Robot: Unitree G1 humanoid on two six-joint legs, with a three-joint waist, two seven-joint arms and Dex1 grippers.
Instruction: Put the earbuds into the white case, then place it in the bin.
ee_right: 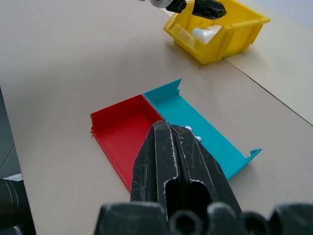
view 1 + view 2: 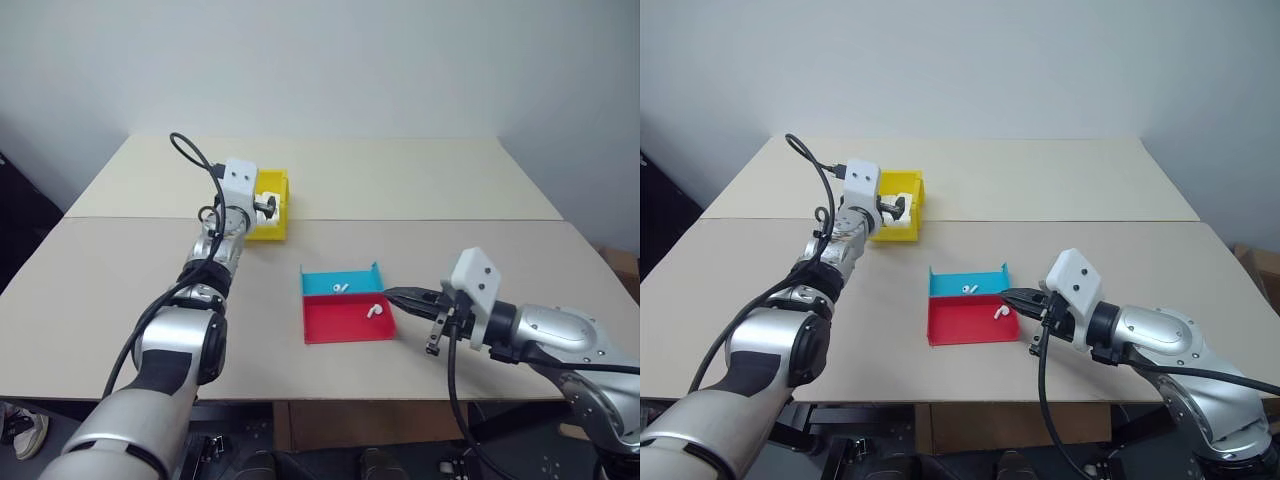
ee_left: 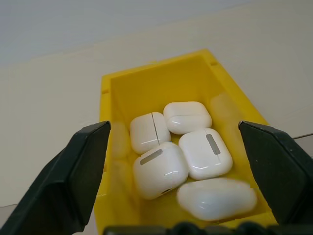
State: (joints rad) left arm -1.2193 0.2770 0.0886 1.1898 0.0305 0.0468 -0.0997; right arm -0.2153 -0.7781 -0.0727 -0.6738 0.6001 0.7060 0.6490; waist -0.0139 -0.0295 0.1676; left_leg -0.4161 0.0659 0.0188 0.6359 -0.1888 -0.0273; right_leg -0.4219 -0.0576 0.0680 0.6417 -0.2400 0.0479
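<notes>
Earbuds: I count two, one (image 2: 340, 288) on the blue half of the flat tray (image 2: 340, 330), one (image 2: 375, 311) on the red half. White cases: five lie in the yellow bin (image 3: 161, 81), a closed one (image 3: 205, 152) near the middle; the nearest is blurred and wholly in view between the fingers of my left gripper (image 3: 178, 147). That gripper hangs over the bin at about eleven o'clock from the tray, fingers (image 3: 73, 176) spread wide, gripping nothing. My right gripper (image 2: 405, 297) sits at the tray's three o'clock edge, fingers pressed together, empty. It hides part of the tray in its wrist view.
</notes>
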